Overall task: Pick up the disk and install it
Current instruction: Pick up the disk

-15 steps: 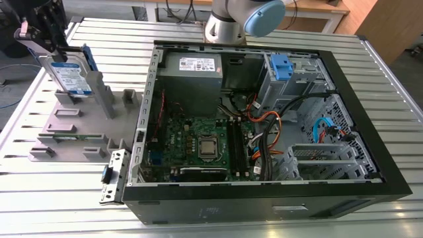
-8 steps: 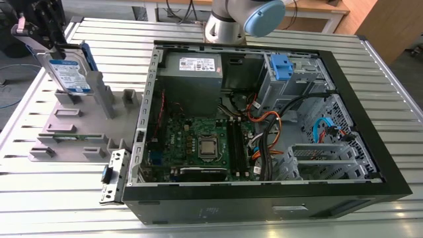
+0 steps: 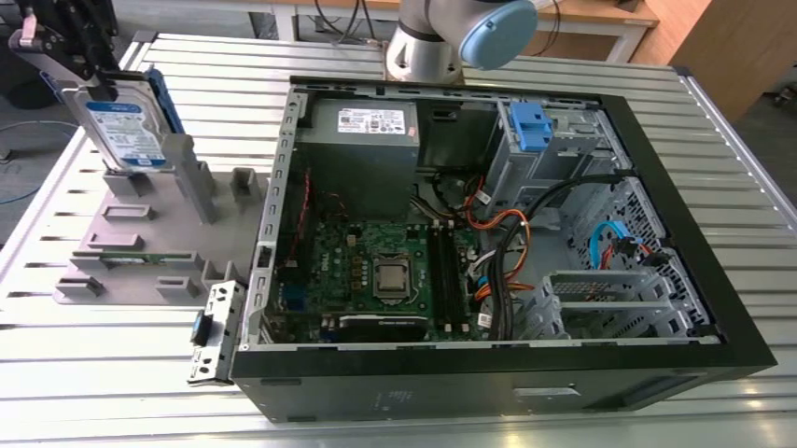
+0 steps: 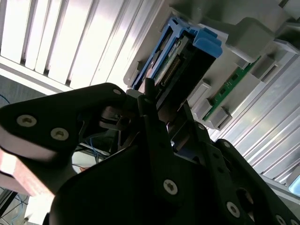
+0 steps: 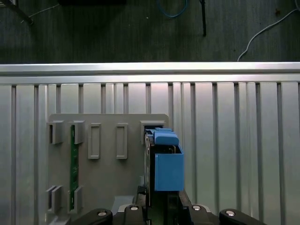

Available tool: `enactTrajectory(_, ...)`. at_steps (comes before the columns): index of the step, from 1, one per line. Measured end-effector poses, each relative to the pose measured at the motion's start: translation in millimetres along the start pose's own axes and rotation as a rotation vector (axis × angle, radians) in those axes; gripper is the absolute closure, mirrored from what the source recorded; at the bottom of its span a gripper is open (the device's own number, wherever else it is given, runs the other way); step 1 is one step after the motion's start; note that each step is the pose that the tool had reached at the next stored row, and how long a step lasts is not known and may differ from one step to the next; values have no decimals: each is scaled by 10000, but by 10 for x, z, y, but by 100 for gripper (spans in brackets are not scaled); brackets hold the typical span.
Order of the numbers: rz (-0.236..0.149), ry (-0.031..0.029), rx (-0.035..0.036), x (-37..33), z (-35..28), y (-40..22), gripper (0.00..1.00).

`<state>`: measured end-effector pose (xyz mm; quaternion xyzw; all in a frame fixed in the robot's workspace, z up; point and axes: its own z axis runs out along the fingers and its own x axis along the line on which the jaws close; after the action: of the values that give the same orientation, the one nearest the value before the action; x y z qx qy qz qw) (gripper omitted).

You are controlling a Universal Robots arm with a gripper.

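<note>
A slatted aluminium desk carries an open computer case across its middle and, toward the desk edge on the exterior view's left, a grey slotted holder plate. The disk stands on end at the far corner of that plate, slightly tilted, its label facing the exterior camera and its blue rail along the edges. The hand is at the disk's upper end. In the second wrist view its fingers sit on either side of the disk and look clenched on it. Whether the disk's lower edge has cleared its slot I cannot tell. By my reading, the pick-up is in hand and the installing is not begun: the disk is well apart from the case, whose drive cage in the far corner has not yet received it.
</note>
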<state>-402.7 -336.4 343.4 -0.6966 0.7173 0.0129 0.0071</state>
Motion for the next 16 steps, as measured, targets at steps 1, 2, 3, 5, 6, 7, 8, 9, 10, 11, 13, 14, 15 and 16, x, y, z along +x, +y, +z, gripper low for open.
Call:
enactTrajectory(1,0,-1,1,-1,-21,0,65)
enactTrajectory(2,0,0,0,-1,-44,0,65)
enactTrajectory(3,0,0,0,-2,-66,1,65)
enactTrajectory(5,0,0,0,-3,-104,1,65)
enactTrajectory(6,0,0,0,-3,-115,1,65)
enactTrajectory(7,0,-1,2,-3,-118,1,65)
enactTrajectory(8,0,-2,2,-3,-118,1,65)
enactTrajectory(9,0,0,1,-3,-120,1,65)
enactTrajectory(10,0,-1,1,-3,-121,1,65)
enactTrajectory(11,0,-1,1,-3,-121,1,65)
enactTrajectory(13,0,1,-2,-3,-125,1,65)
enactTrajectory(14,0,2,-4,-4,-132,1,65)
enactTrajectory(15,0,2,-4,-4,-139,1,65)
enactTrajectory(16,0,0,-1,-4,-146,1,65)
